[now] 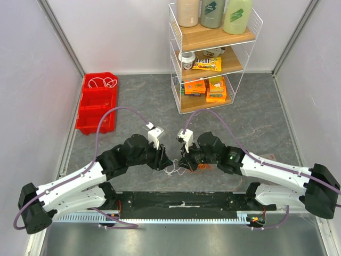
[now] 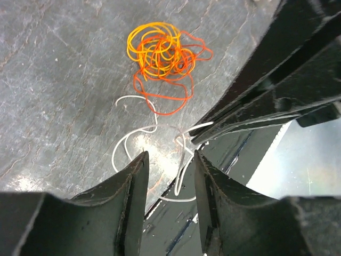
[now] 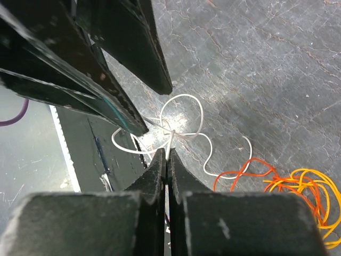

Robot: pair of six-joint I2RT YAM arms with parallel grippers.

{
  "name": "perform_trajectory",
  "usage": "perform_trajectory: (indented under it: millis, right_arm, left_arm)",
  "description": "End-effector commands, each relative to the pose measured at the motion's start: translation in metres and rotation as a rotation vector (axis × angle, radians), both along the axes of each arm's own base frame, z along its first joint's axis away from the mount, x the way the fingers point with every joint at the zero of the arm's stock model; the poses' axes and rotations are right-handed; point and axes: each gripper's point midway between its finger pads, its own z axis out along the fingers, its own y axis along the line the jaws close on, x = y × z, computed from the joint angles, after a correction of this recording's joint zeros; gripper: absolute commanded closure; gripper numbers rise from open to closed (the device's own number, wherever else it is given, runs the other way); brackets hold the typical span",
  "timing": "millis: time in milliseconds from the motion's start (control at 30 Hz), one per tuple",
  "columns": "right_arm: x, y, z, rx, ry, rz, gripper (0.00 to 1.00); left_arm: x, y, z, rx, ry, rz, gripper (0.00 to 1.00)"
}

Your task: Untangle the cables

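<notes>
A white cable (image 2: 127,143) lies in loose loops on the grey table, its end running into a tangle of orange cable (image 2: 169,80) and yellow cable (image 2: 146,40). My right gripper (image 3: 167,153) is shut on a strand of the white cable (image 3: 184,114) beside a small knot; the orange cable (image 3: 246,172) and yellow cable (image 3: 314,186) lie to its right. My left gripper (image 2: 170,157) is open and empty, just above the white loops and close to the right gripper's fingers (image 2: 250,114). In the top view both grippers, left (image 1: 164,160) and right (image 1: 181,160), meet over the cables (image 1: 172,171) near the front edge.
Red bins (image 1: 96,104) stand at the far left; the back one holds a white coil (image 1: 103,82). A wire shelf rack (image 1: 213,53) with bottles and boxes stands at the back. The black base rail (image 1: 181,200) runs right below the cables.
</notes>
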Motion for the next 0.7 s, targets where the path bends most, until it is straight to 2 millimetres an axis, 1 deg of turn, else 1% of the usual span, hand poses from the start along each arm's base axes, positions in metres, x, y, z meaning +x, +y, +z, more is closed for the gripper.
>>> perform_trajectory:
  millis: [0, 67, 200, 333, 400, 467, 533, 667]
  right_arm:
    - [0.005, 0.007, 0.017, 0.040, -0.030, 0.010, 1.00]
    - [0.006, 0.008, 0.017, 0.041, -0.031, 0.009, 1.00]
    - [0.005, 0.009, 0.015, 0.040, -0.018, 0.015, 1.00]
    - [0.007, 0.015, 0.017, 0.059, -0.005, 0.009, 1.00]
    - [0.010, 0.016, 0.015, 0.055, 0.004, -0.010, 1.00]
    - [0.013, 0.016, 0.013, 0.047, 0.008, -0.031, 1.00]
    - [0.014, 0.015, 0.012, 0.047, 0.011, -0.045, 1.00]
    - [0.013, 0.015, 0.014, 0.062, 0.018, -0.056, 1.00]
  left_arm:
    - [0.003, -0.004, -0.003, 0.039, -0.019, -0.031, 0.55]
    - [0.003, -0.003, -0.005, 0.050, -0.018, -0.027, 0.55]
    - [0.008, 0.002, -0.007, 0.079, -0.029, 0.008, 0.62]
    - [0.012, -0.004, -0.013, 0.128, -0.040, 0.014, 0.64]
    - [0.014, -0.007, -0.020, 0.188, -0.046, 0.023, 0.65]
    - [0.024, -0.002, -0.025, 0.261, -0.072, 0.077, 0.67]
    - [0.029, 0.002, -0.029, 0.315, -0.086, 0.107, 0.68]
    - [0.034, 0.009, -0.031, 0.347, -0.100, 0.152, 0.72]
